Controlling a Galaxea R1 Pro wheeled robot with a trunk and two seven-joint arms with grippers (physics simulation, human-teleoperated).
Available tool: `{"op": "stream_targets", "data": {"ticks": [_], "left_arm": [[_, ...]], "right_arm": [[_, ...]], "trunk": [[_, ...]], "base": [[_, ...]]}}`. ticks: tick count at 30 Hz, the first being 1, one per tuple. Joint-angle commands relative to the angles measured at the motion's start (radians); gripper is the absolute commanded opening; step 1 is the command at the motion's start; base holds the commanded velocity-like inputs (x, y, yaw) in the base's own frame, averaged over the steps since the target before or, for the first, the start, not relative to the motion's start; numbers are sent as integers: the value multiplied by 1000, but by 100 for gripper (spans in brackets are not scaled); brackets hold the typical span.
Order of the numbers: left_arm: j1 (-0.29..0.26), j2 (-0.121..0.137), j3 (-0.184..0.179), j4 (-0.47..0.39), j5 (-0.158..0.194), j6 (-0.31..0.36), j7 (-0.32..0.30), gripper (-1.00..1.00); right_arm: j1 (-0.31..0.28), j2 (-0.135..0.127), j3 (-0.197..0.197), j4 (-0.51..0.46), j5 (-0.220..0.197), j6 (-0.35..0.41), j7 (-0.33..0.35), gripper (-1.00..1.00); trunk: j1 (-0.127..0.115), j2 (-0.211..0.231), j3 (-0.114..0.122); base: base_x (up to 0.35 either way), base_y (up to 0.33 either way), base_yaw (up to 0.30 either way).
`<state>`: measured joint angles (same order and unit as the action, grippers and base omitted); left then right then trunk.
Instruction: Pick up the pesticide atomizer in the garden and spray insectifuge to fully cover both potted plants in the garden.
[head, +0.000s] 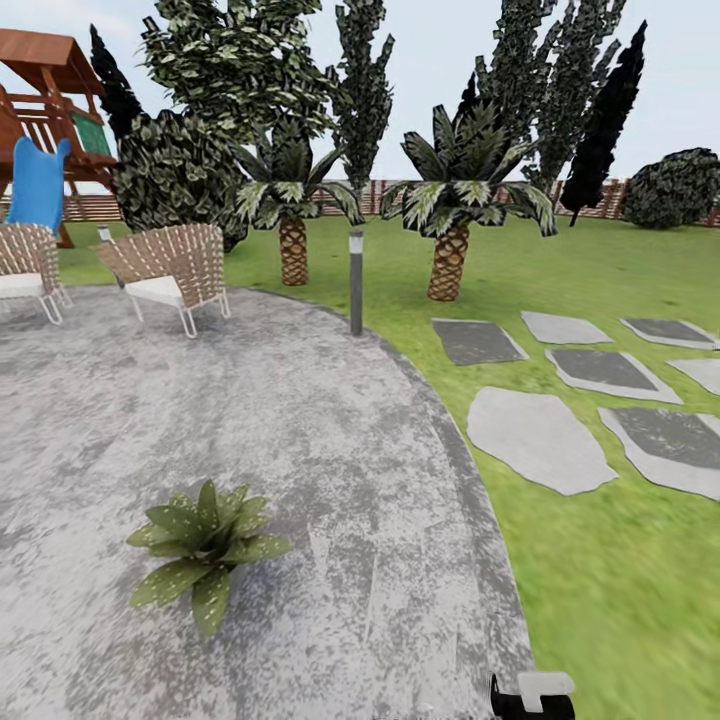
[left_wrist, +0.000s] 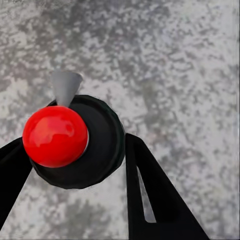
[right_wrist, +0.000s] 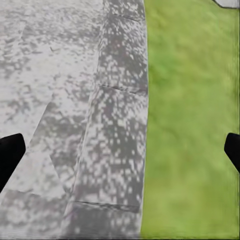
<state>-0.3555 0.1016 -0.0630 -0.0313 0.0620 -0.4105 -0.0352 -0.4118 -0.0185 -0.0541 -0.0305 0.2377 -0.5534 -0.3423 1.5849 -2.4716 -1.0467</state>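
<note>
**Atomizer in hand, one plant ahead on the patio**

Left claw (left_wrist: 75, 165) is gripping the pesticide atomizer (left_wrist: 75, 142): in the left wrist view its black fingers (left_wrist: 150, 200) are flanking the bottle's dark round body, with a glossy red ball on top and a pale grey cone-shaped nozzle pointing away over the speckled paving. Right claw (right_wrist: 120, 150) is hanging released over the border where the patio (head: 330, 470) meets the lawn (head: 620, 580), its two finger tips spread wide at the edges of the right wrist view with nothing between them.

Judging from this, the pick-up is looking done and the spraying is still waiting. One potted plant (head: 205, 545), a low rosette of pale-speckled green leaves, is sitting on the patio ahead and to the robot's left, well apart from both claws. Its tiny pot is hidden under the leaves, so what the pot is holding besides the plant cannot be told. Whether any spray has landed on it cannot be read either.

Stepping stones (head: 540, 440) are lying in the grass to the right, and wicker chairs (head: 170, 270) are standing at the patio's far side.
</note>
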Motion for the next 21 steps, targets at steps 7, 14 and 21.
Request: {"op": "stream_targets", "data": {"ticks": [7, 14, 21], "left_arm": [[0, -2, -6, 1, 6, -5, -3, -100], [0, -1, -6, 0, 9, -6, -3, -100], [0, 0, -5, 0, 16, -5, -3, -100]], "right_arm": [[-1, 0, -6, 1, 10, -2, -6, 100], [-1, 1, -6, 1, 10, -2, -6, 100], [-1, 1, -6, 1, 11, -2, -6, 100]], "trunk": [[0, 0, -7], [0, 0, -13], [0, 0, -20]], "base": [[0, 0, -269], [0, -161, -267], [0, -139, -261]]}}
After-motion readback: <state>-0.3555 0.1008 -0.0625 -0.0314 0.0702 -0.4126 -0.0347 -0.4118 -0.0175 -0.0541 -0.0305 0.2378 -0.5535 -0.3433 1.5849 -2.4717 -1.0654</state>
